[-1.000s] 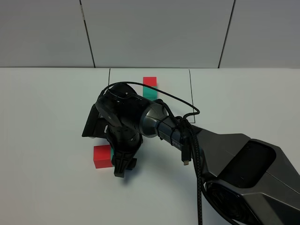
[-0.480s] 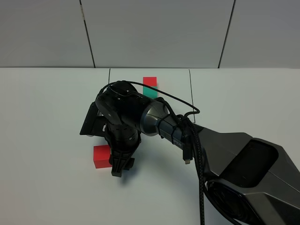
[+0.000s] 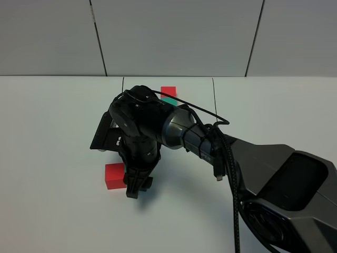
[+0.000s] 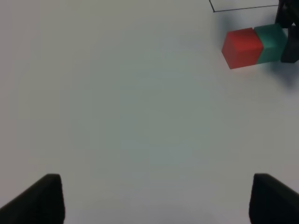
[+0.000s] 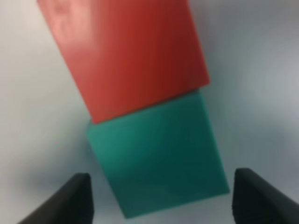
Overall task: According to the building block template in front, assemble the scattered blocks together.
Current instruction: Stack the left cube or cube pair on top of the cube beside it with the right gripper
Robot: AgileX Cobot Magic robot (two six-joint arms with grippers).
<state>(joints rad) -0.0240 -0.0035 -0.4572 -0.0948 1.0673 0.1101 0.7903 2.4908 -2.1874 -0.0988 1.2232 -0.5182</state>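
**Loose cubes joined – release and retreat left**

The red cube (image 4: 242,46) and teal cube (image 4: 271,43) sit face to face on the bench (image 3: 52,158), touching with no gap. They are well apart from the building block template (image 3: 168,91), which sits inside its black outline (image 3: 122,87) further back. The joining step looks done. What seems left is clearing the arm away, and perhaps turning the pair, since it runs sideways while the template's pair runs front to back.

The right end effector (image 3: 134,188) hangs low over the teal cube, fingers spread and straddling it. Bench shows between cube and finger on one side. On the other side the blur leaves it unclear, but it is probably not clamped.

The left end effector (image 4: 159,200) is spread wide, holds nothing, and sits well away from the cubes.

View differences:
- Exterior high: shows the template and the red cube, but the arm hides the teal cube almost wholly.
- Left wrist: shows both cubes side by side – the seam is clear.
- Right wrist: close-up of the seam and finger clearance; no template.
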